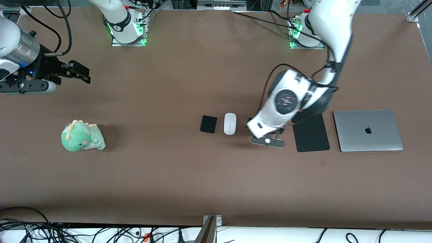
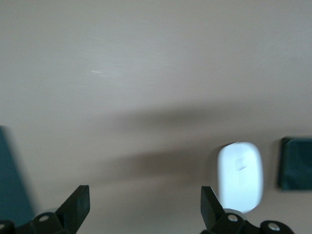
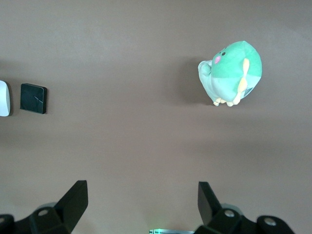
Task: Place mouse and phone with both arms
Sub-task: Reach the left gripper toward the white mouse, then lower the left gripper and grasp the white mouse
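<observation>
White mouse (image 1: 230, 123) lies on the brown table (image 1: 168, 175), just beside the black phone (image 1: 208, 124); the phone is toward the right arm's end. Left gripper (image 2: 145, 207) hangs low between the mouse and a black pad (image 1: 310, 132), jaws wide and holding nothing. A laptop (image 1: 368, 130) lies beside the pad. Right gripper (image 3: 142, 202) waits with jaws wide, near a green toy (image 1: 82, 136).

Left gripper (image 2: 144, 207) spread low, right gripper (image 3: 141, 202) spread, raised

1 mouse (image 1: 230, 123), 1 phone (image 1: 208, 124), 1 black pad (image 1: 310, 132), 1 laptop (image 1: 368, 130), 1 green plush toy (image 1: 82, 136), 2 arms
</observation>
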Robot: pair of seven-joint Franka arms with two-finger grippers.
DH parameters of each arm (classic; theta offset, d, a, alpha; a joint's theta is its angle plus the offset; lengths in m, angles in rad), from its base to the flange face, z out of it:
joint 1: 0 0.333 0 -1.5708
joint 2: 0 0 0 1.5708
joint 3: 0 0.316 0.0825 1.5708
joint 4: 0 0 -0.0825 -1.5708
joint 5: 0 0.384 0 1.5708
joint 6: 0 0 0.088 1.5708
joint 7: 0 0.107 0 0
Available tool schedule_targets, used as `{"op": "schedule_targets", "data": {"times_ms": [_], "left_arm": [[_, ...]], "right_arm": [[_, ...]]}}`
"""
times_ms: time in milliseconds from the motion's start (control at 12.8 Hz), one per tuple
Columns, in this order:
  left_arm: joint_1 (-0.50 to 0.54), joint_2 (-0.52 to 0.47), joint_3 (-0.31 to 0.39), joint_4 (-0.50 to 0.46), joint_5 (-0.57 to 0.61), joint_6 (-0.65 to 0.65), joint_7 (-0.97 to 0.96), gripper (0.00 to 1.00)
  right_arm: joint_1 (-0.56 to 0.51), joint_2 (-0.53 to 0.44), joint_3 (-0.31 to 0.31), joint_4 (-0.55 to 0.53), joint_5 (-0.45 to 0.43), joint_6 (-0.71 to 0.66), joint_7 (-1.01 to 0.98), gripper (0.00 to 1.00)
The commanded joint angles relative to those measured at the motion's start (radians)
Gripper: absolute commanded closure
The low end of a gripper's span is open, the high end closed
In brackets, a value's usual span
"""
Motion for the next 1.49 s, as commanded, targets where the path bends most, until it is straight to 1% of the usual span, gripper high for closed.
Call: {"op": "schedule_targets", "data": {"times_ms": [0,157,391,470,783,861,939,1017,1096,1174,1252,1330,1409], "left_arm": [[-0.091,0.048,0.018,0.024,-0.002,0.048,-0.097,0.0],[-0.131,0.077,0.018,0.003,-0.002,0.111,-0.102,0.0],[-0.145,0.094,0.018,-0.1,-0.002,0.293,-0.103,0.0],[-0.148,0.109,0.018,-0.107,-0.004,0.321,-0.123,0.0],[-0.171,0.149,0.018,-0.107,0.001,0.358,-0.179,0.0],[-0.168,0.152,0.018,-0.108,0.004,0.358,-0.174,0.12],[-0.168,0.151,0.018,-0.106,0.004,0.353,-0.176,0.5],[-0.162,0.143,0.018,-0.104,0.004,0.346,-0.168,0.62],[-0.153,0.123,0.019,-0.104,0.004,0.32,-0.166,0.66],[-0.15,0.097,0.031,-0.098,0.004,0.254,-0.163,0.7],[-0.125,0.067,0.038,-0.086,0.004,0.17,-0.162,0.7],[-0.081,0.027,0.038,-0.086,0.005,0.101,-0.142,0.7],[-0.026,-0.01,0.038,-0.086,0.004,0.029,-0.069,0.69]], "right_arm": [[0.012,0.012,-0.011,0.029,0.002,-0.018,0.013,0.0],[0.012,0.012,-0.011,0.029,0.004,-0.018,0.013,0.0],[0.012,0.012,-0.011,0.029,0.004,-0.018,0.013,0.0],[0.012,0.012,-0.011,0.029,0.002,-0.018,0.013,0.0],[0.015,0.01,-0.011,0.029,0.01,-0.002,0.016,0.0],[0.012,0.03,-0.011,0.029,0.019,0.035,0.01,0.0],[0.015,0.064,-0.01,0.045,0.012,0.037,-0.009,0.0],[0.016,0.057,-0.011,0.07,0.016,0.032,-0.004,0.0],[0.015,0.047,-0.013,0.07,0.018,0.032,-0.005,0.0],[0.021,0.052,-0.01,0.07,0.002,0.034,0.0,0.0],[0.035,0.069,-0.011,0.065,-0.014,0.026,-0.008,0.0],[0.036,0.064,-0.011,0.064,-0.015,0.015,-0.01,0.0],[0.042,0.063,-0.01,0.065,-0.012,0.012,-0.034,0.0]]}}
